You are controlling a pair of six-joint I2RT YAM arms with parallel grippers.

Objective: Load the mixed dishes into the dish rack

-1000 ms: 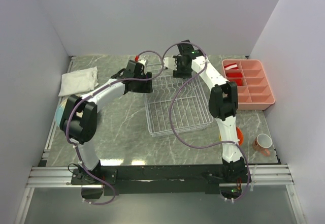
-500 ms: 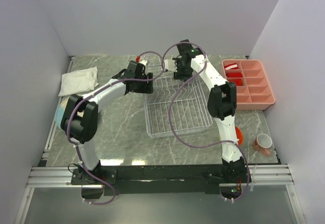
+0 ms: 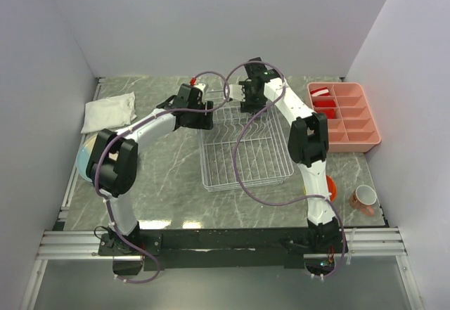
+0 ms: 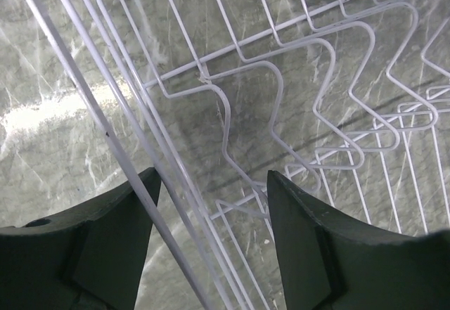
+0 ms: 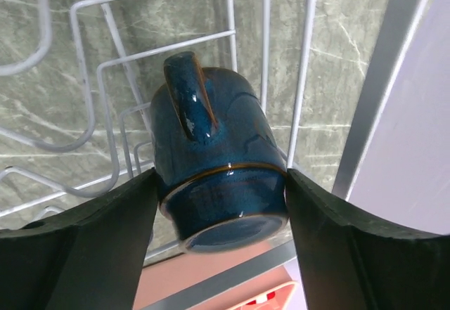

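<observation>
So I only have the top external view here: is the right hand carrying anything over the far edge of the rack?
Observer: No. The right wrist view shows the right hand opening around a dark blue mug, with one finger on each side.
Operator: Which way is its handle turned?
Observer: Toward the wrist camera, and the wires of the rack lie just beyond the mug.
Operator: And the left hand, is it clamped on the rack?
Observer: No. The left hand is open. Its fingers stand apart, and the rack's rim wires run between them.
</observation>
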